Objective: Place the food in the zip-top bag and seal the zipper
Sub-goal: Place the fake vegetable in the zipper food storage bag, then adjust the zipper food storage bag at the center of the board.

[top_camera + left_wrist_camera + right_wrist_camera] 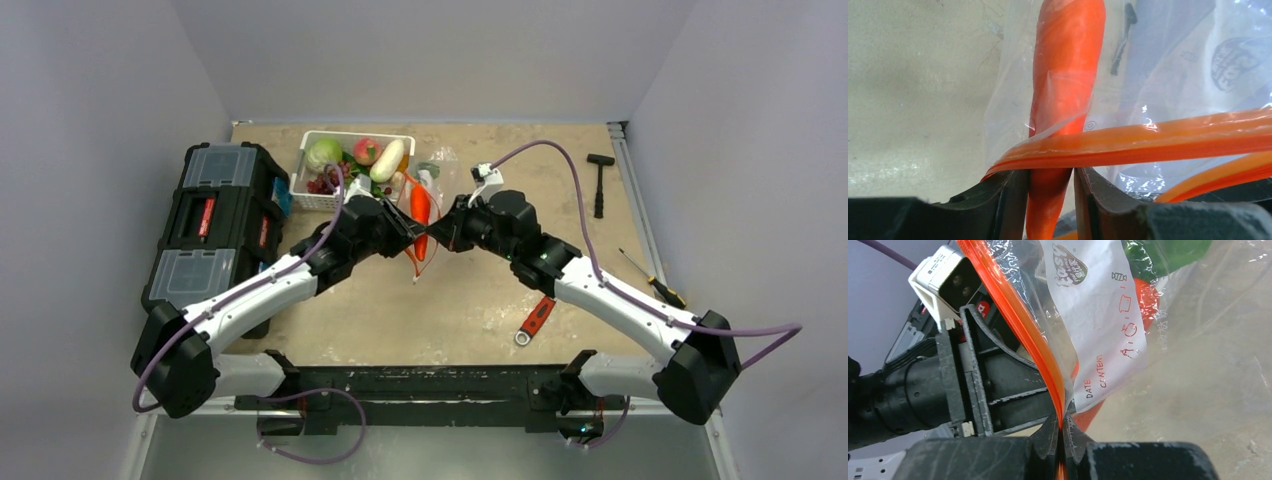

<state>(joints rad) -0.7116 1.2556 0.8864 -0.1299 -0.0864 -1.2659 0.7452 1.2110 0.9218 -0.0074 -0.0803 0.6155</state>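
My left gripper [1050, 200] is opening around the narrow end of the orange carrot [1068, 60]. The rest of the carrot reaches into the clear zip-top bag [1193, 65]. One lip of the orange-red zipper [1158, 142] crosses the carrot just above the fingers. My right gripper [1060, 432] is shut on the zipper [1013, 320] at the bag's mouth, holding the bag [1098, 305] up by it. From above, both grippers [412, 232] [438, 235] meet at mid-table over the carrot [421, 212]. More food lies in the white basket [312, 200]: a green cabbage [323, 155], peach [367, 150], white radish [388, 160] and grapes [322, 184].
A black toolbox [215, 220] stands along the left side. A hammer [600, 180] lies at the back right, a screwdriver [655, 280] on the right. A red-handled wrench [535, 320] lies near the right arm. Grey walls close in the table.
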